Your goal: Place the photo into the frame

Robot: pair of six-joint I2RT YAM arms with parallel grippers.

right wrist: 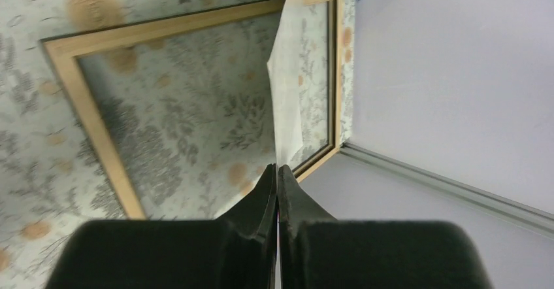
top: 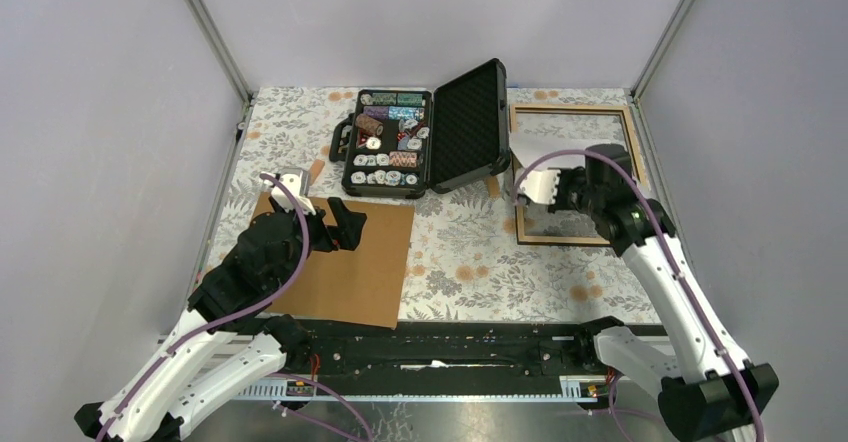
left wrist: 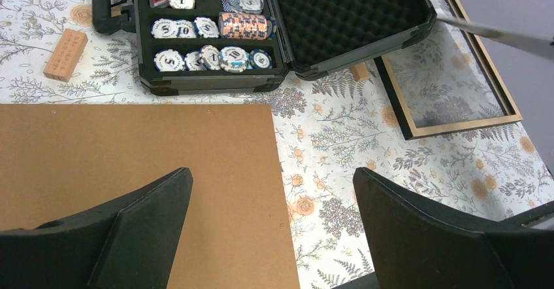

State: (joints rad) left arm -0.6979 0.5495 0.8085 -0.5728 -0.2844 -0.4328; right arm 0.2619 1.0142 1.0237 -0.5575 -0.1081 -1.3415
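The table's floral cloth (top: 470, 262) is carrying everything, and the plain brown backing board (top: 370, 272) is lying flat at the near left. The frame (top: 570, 109) is lying flat at the far right, light wood side up, with the cloth pattern showing through its opening. The black case of poker chips (top: 470, 127) is sitting open at the far middle, its lid leaning toward the frame. The photo (top: 538, 160) is hanging tilted over the frame's left part, showing a pale side, its lower edge not visibly touching the frame. The right gripper (right wrist: 277, 178) is pinching the photo's edge, fingers pressed together on it. The left gripper (left wrist: 271, 174) is hovering over the backing board with fingers spread wide, holding nothing. A small wooden block (left wrist: 65, 54) is lying just left of the case.
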